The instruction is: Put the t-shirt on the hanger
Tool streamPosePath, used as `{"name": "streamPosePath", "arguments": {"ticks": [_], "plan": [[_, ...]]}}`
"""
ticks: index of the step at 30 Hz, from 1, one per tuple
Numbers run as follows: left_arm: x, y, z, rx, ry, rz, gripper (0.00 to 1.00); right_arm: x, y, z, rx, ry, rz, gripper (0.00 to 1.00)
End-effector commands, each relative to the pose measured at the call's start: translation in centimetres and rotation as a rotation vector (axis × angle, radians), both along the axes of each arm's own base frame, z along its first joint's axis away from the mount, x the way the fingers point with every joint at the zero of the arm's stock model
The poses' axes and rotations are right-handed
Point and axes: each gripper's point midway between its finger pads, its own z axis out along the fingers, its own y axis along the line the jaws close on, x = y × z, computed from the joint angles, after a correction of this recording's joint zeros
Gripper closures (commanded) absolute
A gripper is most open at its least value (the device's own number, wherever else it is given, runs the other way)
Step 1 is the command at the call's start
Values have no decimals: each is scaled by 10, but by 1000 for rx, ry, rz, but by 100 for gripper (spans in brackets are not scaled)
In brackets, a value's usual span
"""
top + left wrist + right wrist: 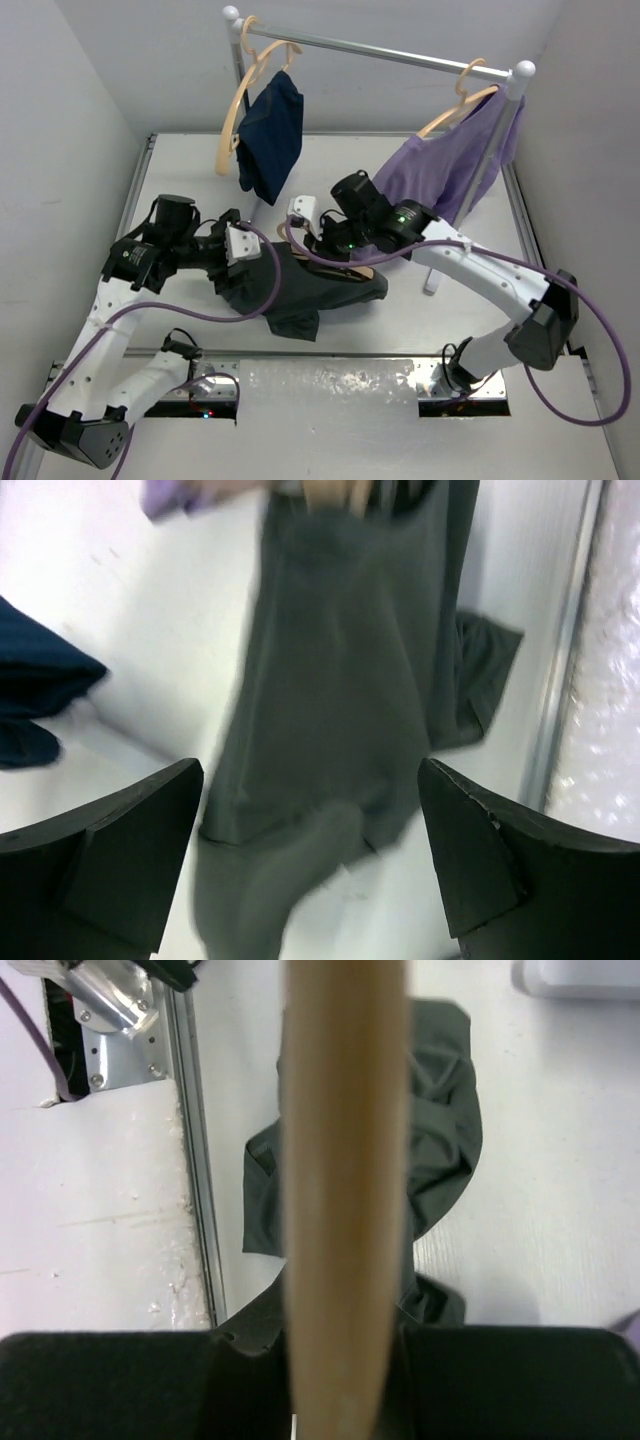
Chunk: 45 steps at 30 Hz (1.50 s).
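On the white table (420, 325), between white walls (60, 120), lies the t-shirt (300, 285).

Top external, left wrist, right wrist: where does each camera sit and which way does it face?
Top external: above and behind the bases, looking down on the table; left arm and right arm show.
Left wrist: on the left arm, facing the t-shirt through the open left end effector.
Right wrist: on the right arm, facing the table along the hanger in the shut right end effector.
Shared: all three show the t-shirt.
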Motion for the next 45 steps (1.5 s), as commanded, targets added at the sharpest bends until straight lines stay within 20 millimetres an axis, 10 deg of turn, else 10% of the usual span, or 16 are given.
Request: {"name": "streamPosePath", "arguments": {"ticks": [1, 11, 14, 18, 33, 45], "plan": [[-11, 11, -15, 74, 49, -4, 14, -7, -5, 34, 69, -56, 7, 100], [15, 32, -19, 157, -83, 107, 25, -26, -40, 53, 13, -90, 19, 100], [7, 33, -20, 160, -44, 102, 43, -26, -53, 48, -10, -104, -10, 100], [2, 41, -29, 193, -16, 131, 100, -25, -70, 49, -26, -115, -50, 100], [16, 71, -36, 303, -79, 245, 100, -36, -139, 58, -163, -217, -169, 100], [7, 23, -52, 74, 63, 119, 100, -50, -178, 27, -196, -214, -320, 100]]}}
